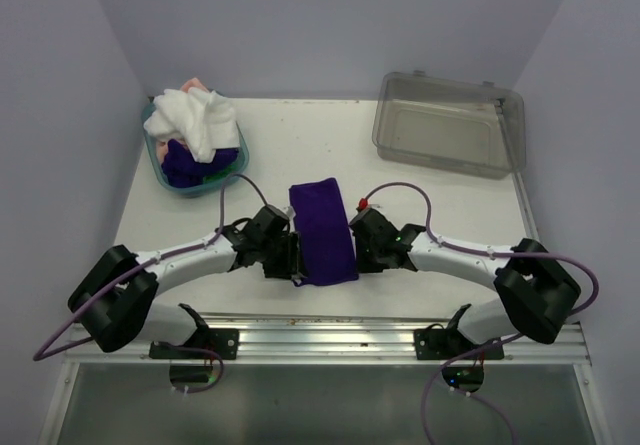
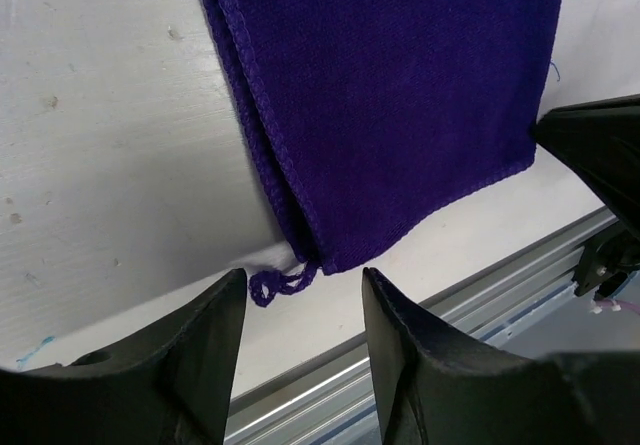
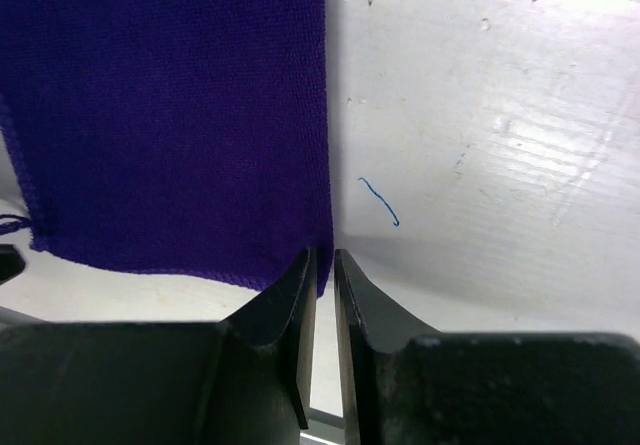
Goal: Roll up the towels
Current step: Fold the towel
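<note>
A dark purple towel (image 1: 322, 230) lies flat on the table as a folded strip between my two grippers. In the left wrist view its near corner (image 2: 330, 255) trails a loose thread just ahead of my left gripper (image 2: 305, 275), which is open and holds nothing. My right gripper (image 3: 325, 255) is at the towel's (image 3: 170, 115) other near corner, its fingers almost together, with the towel's edge pinched between the tips. More towels sit heaped in the teal basket (image 1: 158, 160): a white one (image 1: 195, 120) on top, a peach-pink one (image 1: 197, 85) behind, and another purple one (image 1: 185, 165) below.
A clear grey plastic bin (image 1: 450, 125) stands at the back right. The metal rail (image 1: 320, 330) runs along the table's near edge, on the near side of both grippers. Purple cables loop from each arm over the table.
</note>
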`<state>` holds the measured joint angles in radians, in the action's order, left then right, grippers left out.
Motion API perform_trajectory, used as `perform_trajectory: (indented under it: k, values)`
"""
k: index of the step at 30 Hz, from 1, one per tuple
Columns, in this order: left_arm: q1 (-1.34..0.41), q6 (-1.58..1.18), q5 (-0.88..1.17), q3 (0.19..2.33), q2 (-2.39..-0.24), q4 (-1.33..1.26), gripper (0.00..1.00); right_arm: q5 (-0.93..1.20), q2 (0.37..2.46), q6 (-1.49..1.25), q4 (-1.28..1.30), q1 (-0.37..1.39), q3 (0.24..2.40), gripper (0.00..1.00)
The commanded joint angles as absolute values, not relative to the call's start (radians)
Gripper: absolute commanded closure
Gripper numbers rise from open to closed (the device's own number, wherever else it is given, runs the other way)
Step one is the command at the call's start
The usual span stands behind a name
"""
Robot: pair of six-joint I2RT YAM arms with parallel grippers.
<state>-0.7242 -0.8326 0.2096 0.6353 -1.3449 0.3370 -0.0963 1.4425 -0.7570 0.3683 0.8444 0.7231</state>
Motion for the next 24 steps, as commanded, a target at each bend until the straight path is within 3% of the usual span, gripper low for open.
perform_trajectory:
  k: [1, 5, 14, 24]
  values:
    - [-0.732, -0.865, 0.222, 0.617, -1.367, 0.279, 0.46, -0.15, 1.361, -0.781, 0.416, 0.845, 0.724, 0.82]
    - [-0.738, -0.894, 0.218, 0.615, -1.385, 0.262, 0.48, -0.146, 1.355, -0.77, 0.434, 0.845, 0.732, 0.73]
    - [-0.769, -0.943, 0.184, 0.606, -1.44, 0.247, 0.6, -0.098, 1.377, -0.769, 0.387, 0.845, 0.704, 0.7]
    - [-0.769, -0.965, 0.164, 0.609, -1.479, 0.25, 0.97, -0.043, 1.437, -0.77, 0.313, 0.845, 0.677, 0.72]
